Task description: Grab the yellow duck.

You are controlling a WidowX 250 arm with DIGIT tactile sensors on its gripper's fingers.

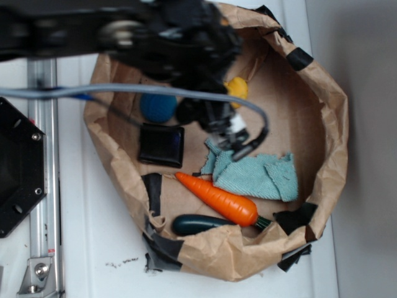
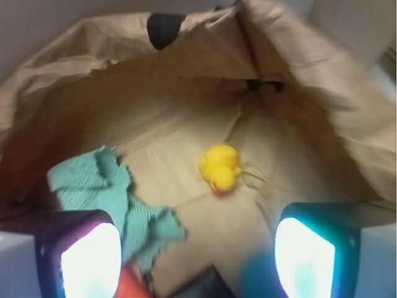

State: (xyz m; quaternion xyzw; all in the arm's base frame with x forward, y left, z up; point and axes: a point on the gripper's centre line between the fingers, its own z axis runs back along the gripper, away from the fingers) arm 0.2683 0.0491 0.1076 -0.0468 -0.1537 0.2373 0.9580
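Wrist view gives me the two fingers (image 2: 87, 254) glowing at the bottom corners, spread wide with nothing between them, so the gripper (image 2: 197, 257) is open and empty. Just past them lies the green cloth (image 2: 99, 186) on the left, a blurred red shape and a dark corner at the lower edge I cannot name from here. Further in, the yellow duck (image 2: 219, 167) sits alone on the brown paper floor, apart from the cloth. Behind it the crumpled paper wall (image 2: 186, 56) rises, patched with black tape.

On the exterior camera the paper enclosure rests on a white table (image 1: 93, 248). Nearest me lie a dark green object (image 1: 198, 223) and the orange carrot (image 1: 220, 198), then the cloth, a black square (image 1: 161, 144), a teal ball (image 1: 158, 107). Most of the duck shows just right of the blurred arm, with the cable crossing it
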